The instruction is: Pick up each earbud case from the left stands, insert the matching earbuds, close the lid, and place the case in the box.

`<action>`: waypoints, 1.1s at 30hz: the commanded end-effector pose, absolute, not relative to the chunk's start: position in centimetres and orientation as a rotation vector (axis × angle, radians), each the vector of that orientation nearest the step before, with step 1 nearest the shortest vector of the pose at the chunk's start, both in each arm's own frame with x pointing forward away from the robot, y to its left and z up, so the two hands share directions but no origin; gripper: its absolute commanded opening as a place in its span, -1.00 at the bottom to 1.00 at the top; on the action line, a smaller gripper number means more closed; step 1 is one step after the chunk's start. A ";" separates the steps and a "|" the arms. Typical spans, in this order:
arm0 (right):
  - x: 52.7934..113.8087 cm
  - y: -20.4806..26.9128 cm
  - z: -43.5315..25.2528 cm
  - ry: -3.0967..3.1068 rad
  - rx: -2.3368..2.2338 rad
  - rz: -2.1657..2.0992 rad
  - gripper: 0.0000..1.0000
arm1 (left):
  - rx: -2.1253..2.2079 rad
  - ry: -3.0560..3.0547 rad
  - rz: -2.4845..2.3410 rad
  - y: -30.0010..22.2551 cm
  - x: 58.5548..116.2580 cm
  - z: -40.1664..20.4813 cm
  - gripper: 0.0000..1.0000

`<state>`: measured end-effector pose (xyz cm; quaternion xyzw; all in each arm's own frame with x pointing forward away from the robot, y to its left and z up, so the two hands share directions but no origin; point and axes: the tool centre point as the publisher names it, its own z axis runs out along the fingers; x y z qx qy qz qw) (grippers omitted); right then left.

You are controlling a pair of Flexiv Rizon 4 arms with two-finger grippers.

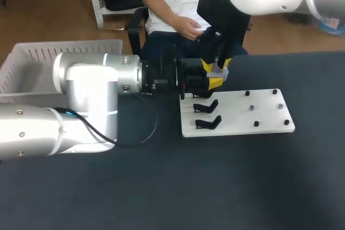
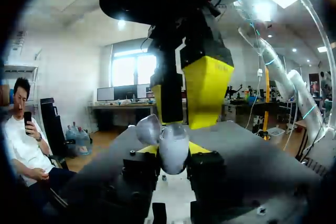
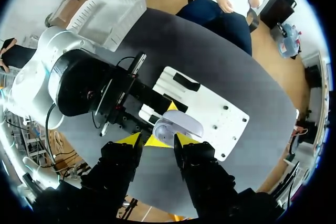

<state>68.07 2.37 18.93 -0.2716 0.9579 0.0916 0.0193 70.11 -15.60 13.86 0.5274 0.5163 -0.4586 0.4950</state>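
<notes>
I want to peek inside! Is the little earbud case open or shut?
Open: in the left wrist view the earbud case shows its lid swung away from its body.

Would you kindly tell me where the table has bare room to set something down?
The dark table between the white board and its near edge is bare, as is the strip right of it. The board's middle, between black stands and pegs, is free. Crowded: its far left corner, where the left gripper and right gripper meet at the case.
</notes>
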 end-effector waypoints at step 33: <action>75.4 -0.7 18.0 2.751 -0.438 0.394 0.50 | 1.275 1.249 -1.108 -15.5 70.0 13.9 -1.00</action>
